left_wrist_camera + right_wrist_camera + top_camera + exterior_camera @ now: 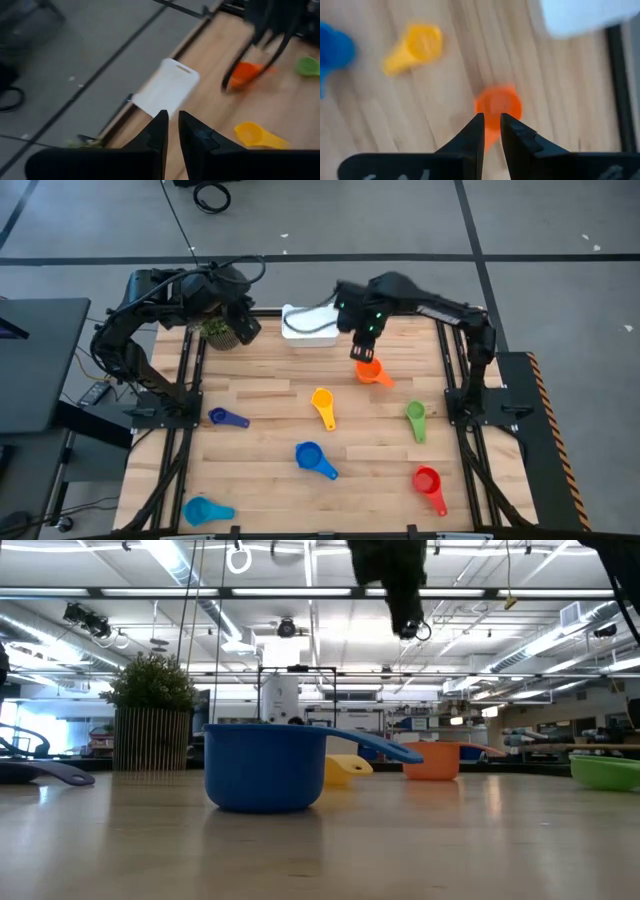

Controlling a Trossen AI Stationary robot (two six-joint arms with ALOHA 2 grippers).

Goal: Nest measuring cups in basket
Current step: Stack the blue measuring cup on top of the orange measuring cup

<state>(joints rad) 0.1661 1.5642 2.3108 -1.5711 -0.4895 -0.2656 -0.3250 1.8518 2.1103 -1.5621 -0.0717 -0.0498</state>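
An orange measuring cup rests upright on the wooden table, just near of the white basket at the far edge. My right gripper hangs high above the orange cup, pointing down, its fingers a narrow gap apart and empty. The low view shows that gripper far above the orange cup. Yellow, green, red and three blue cups lie scattered on the table. My left gripper is slightly open, raised at the far left.
A potted green plant stands at the table's far left corner, under my left arm. Black frame rails run along the table's left and right edges. Bare wood lies between the cups in the table's middle.
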